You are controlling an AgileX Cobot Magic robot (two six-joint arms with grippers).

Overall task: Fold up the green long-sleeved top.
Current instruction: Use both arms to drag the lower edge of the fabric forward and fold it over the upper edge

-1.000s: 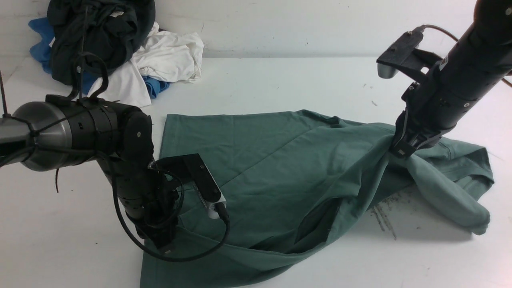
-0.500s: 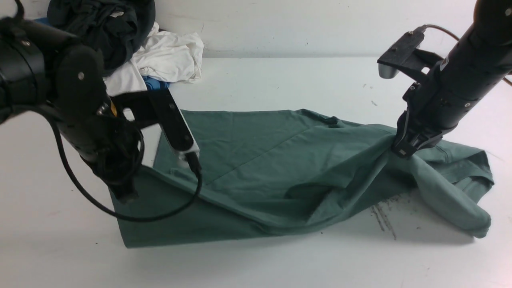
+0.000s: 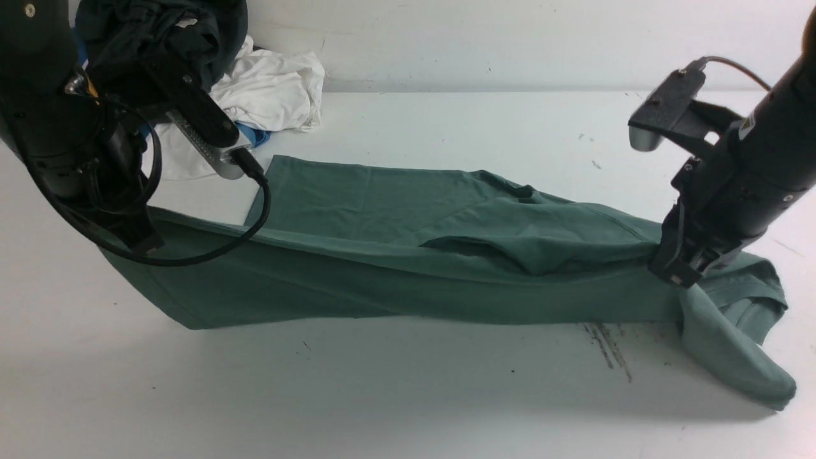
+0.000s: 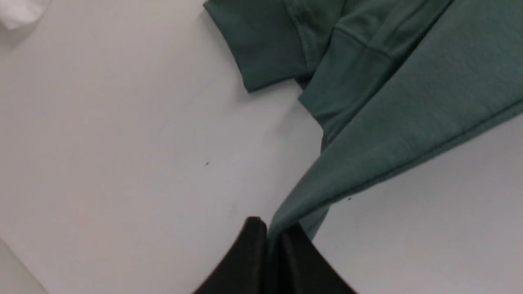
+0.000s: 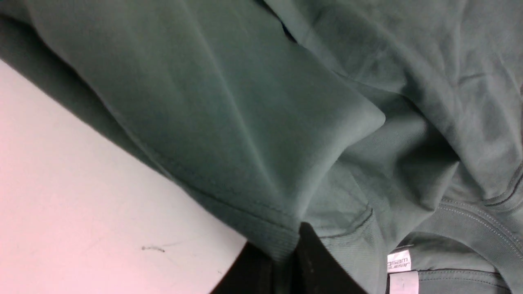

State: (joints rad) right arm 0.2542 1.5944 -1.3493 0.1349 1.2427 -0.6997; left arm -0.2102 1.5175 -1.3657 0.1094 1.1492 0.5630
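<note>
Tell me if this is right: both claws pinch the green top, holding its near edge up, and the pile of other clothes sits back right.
Not quite: the pile of other clothes sits back left, as the front view shows. The left gripper and right gripper do both pinch the green top, holding its near edge up.

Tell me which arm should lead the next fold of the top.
Probably left: the left gripper pinches a corner of the top, lifted clear of the table. The right gripper grips low by the collar, sleeve dangling.
</note>
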